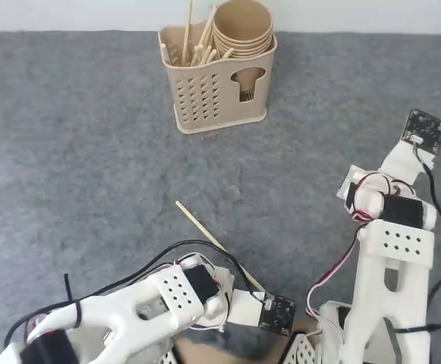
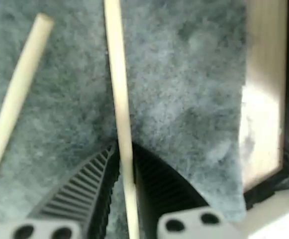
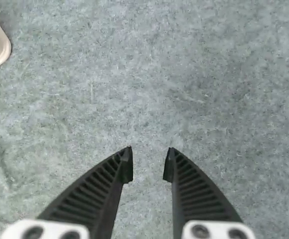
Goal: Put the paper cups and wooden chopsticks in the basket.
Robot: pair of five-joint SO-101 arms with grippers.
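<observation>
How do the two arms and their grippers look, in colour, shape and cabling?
The left arm and the right arm have white plastic shells with rows of small round holes and black motors. Black cables and thin red and white wires run along them. The left gripper and the right gripper are black, ribbed wedges tapering to points, on white bases.

The beige perforated basket stands upright at the far side of the grey mat. Seen from the arms, a stack of brown paper cups sits in its right compartment. Several wooden chopsticks stand in the left one. One loose chopstick stretches diagonally over the mat, its near end free beside the left gripper. A second stick lies beside it, between the left gripper's fingers.
</observation>
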